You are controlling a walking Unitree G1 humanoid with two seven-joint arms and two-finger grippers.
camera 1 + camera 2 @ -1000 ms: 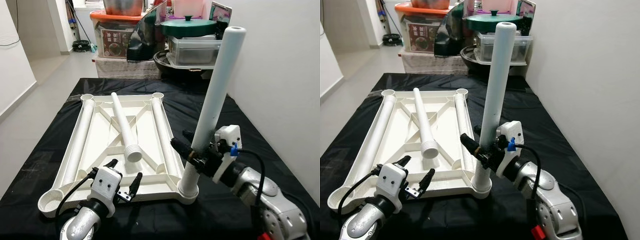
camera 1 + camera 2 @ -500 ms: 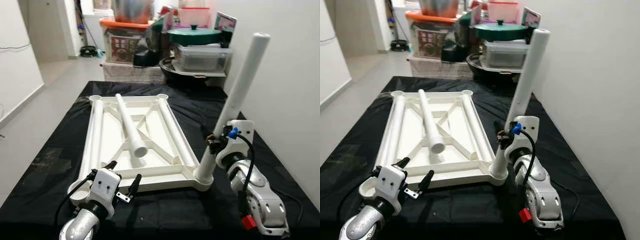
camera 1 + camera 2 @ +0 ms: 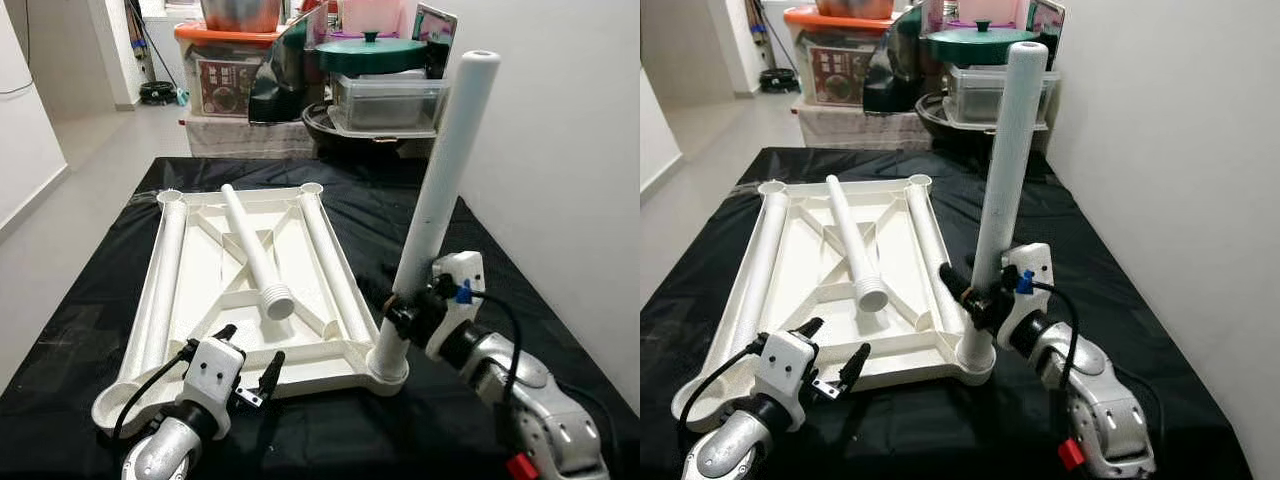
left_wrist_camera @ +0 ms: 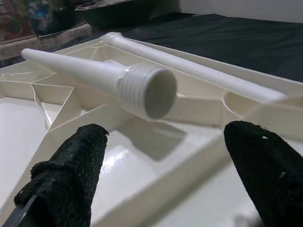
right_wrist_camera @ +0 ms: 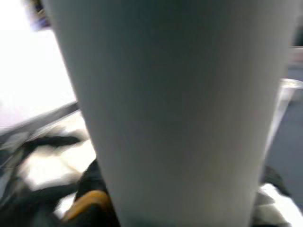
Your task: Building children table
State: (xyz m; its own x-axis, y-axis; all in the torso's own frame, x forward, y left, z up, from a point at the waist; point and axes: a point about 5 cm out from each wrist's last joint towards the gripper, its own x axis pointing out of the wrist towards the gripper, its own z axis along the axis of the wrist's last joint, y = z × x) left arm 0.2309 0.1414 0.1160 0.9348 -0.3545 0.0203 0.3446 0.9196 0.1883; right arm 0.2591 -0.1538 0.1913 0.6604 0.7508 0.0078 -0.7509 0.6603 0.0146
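Note:
An upturned white plastic tabletop (image 3: 215,275) lies on a black cloth. One white leg (image 3: 442,190) stands upright in its near right corner socket, tilted slightly right. My right gripper (image 3: 402,312) is shut on that leg low down, just above the socket; the right wrist view shows the leg (image 5: 175,109) up close. A loose leg (image 3: 255,255) lies across the tabletop's ribs, threaded end (image 4: 147,92) toward me. My left gripper (image 3: 246,358) hovers open at the tabletop's near edge, apart from the loose leg, fingers (image 4: 66,175) spread wide.
Long white tubes run along the left side (image 3: 165,270) and right side (image 3: 325,250) of the tabletop. Beyond the cloth-covered table (image 3: 480,250) stand storage boxes (image 3: 235,70) and a green-lidded pot (image 3: 375,52). A white wall (image 3: 570,150) is close on the right; floor (image 3: 60,190) lies left.
The head view swung about and came back. My right wrist is still beside the standing leg, its fingers still showing on the leg's left side. The left gripper stays open in place.

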